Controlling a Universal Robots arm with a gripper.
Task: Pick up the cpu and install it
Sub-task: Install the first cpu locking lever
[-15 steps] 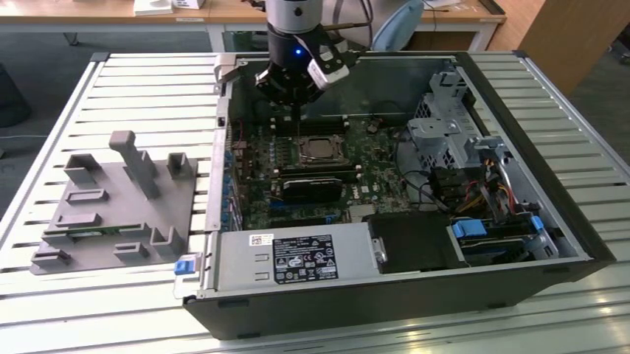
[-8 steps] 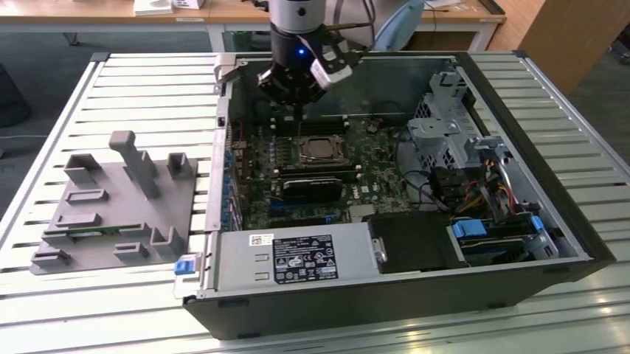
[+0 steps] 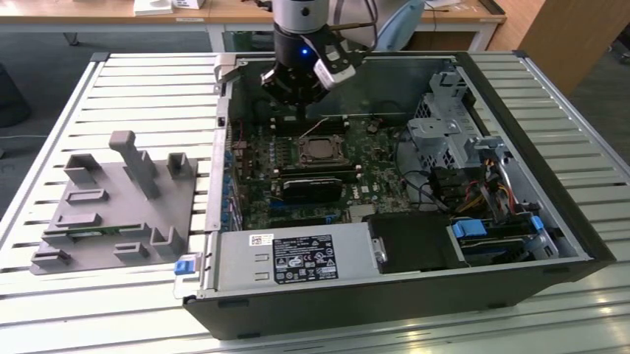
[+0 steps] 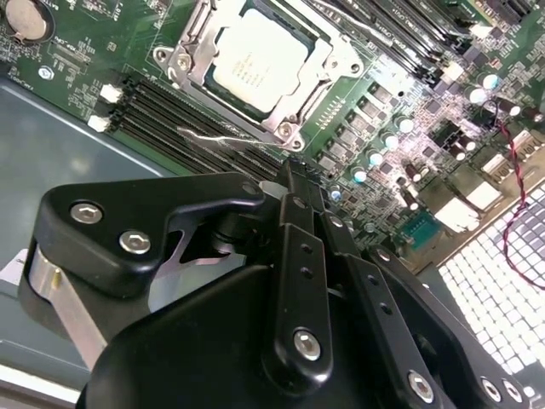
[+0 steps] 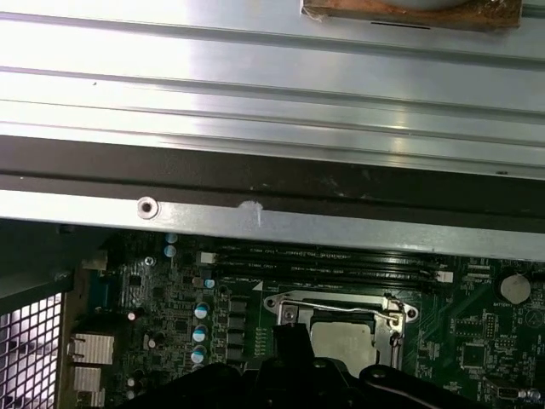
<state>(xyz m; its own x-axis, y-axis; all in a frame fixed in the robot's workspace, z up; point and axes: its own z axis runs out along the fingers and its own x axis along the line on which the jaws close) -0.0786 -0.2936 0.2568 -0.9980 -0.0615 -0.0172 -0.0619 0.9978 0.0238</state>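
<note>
cpu seated in socket, claw just beyond it

in the exterior view, the grey fixture (image 3: 113, 210) lies on the slatted counter (image 3: 147, 88) at the view's left. the open computer case (image 3: 394, 295) is next. the cpu (image 3: 317, 150) sits flat and square in the motherboard socket (image 3: 317, 140). the claw (image 3: 295, 92) hangs above the board, just past the socket toward the case's far wall. it carries nothing; its fingers are closed.
</note>
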